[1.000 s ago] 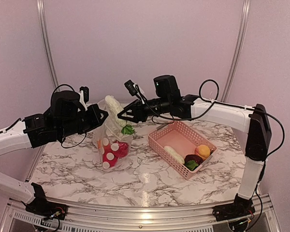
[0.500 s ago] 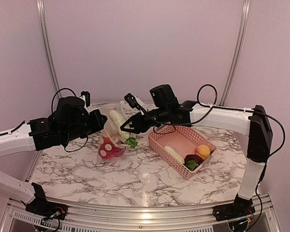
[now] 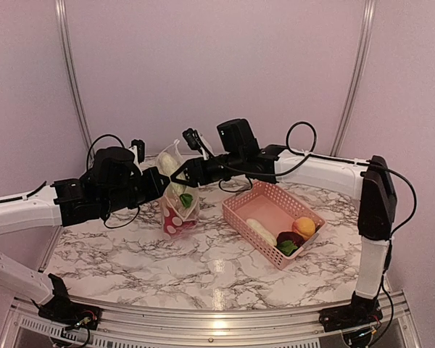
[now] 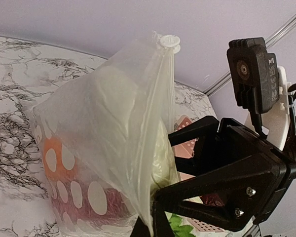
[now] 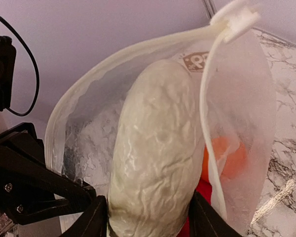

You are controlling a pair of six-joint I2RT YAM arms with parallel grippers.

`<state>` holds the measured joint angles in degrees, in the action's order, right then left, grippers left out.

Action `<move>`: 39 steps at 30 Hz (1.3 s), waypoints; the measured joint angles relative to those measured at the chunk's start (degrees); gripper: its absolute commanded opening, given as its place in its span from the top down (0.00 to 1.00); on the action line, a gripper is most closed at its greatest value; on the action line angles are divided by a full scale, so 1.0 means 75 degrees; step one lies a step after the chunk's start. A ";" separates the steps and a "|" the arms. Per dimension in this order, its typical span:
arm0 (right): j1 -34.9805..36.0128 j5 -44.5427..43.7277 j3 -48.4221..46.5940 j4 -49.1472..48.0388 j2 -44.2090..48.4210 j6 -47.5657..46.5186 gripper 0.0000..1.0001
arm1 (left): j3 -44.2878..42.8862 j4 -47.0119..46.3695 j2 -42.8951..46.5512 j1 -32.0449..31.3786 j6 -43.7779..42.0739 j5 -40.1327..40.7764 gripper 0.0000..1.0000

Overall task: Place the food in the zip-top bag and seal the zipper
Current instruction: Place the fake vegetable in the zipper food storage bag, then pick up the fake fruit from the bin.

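Observation:
The zip-top bag hangs upright above the marble table, red food low inside it. My left gripper is shut on the bag's edge. My right gripper is half open around a white oblong food piece, its fingers at both sides. That piece sits inside the bag's open mouth, with the zipper arching over it. Orange food shows through the bag's wall. In the left wrist view the bag fills much of the frame and a green leafy bit shows below it.
A pink slotted basket stands right of the bag, holding a white oblong piece, an orange one, a dark purple one and a green one. A purple wall with metal rails stands behind.
Both grippers and the bag have moved: the bag now hangs narrower and more upright, further right. The right gripper has pushed the white piece deeper into the mouth.

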<state>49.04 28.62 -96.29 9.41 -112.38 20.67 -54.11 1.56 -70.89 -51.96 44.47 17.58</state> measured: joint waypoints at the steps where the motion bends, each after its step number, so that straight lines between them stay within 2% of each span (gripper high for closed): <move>1: -0.0003 0.0038 0.0009 -0.0003 -0.0020 0.0038 0.33 | 0.0000 -0.0006 0.0000 0.0000 0.0017 0.0017 1.00; 4: -0.0003 0.0108 0.0047 0.0006 -0.0023 0.0017 0.27 | 0.0073 -0.0017 0.0035 0.0000 0.0079 0.0157 1.00; 15: -0.0020 0.0189 0.0079 0.0154 0.0393 -0.0857 0.22 | 0.0224 0.0003 0.0073 0.0000 0.0210 0.0449 1.00; 18: -0.0154 0.0510 0.0230 0.0157 0.0769 -0.1195 0.18 | 0.0219 0.0061 0.0079 0.0000 0.0166 0.0472 1.00; 23: -0.0962 0.0921 0.0813 0.0192 0.1626 -0.1926 0.16 | 0.0003 0.0530 0.0207 0.0000 -0.0105 0.0475 1.00; 30: -0.2535 0.0606 0.1320 0.0769 0.2483 -0.3500 0.13 | -0.0513 0.1078 0.0344 0.0000 -0.0522 0.0458 1.00; 34: -0.2876 0.0300 0.1507 0.1489 0.2903 -0.4517 0.12 | -0.0778 0.1448 0.0309 0.0003 -0.0755 0.0280 1.00; 39: -0.2970 -0.0157 0.1746 0.2492 0.3485 -0.5814 0.17 | -0.1341 0.1842 -0.0009 0.0009 -0.1271 -0.0554 1.00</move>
<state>26.76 27.44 -83.20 28.10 -86.24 -22.94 -64.16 15.38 -70.96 -51.90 34.94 13.43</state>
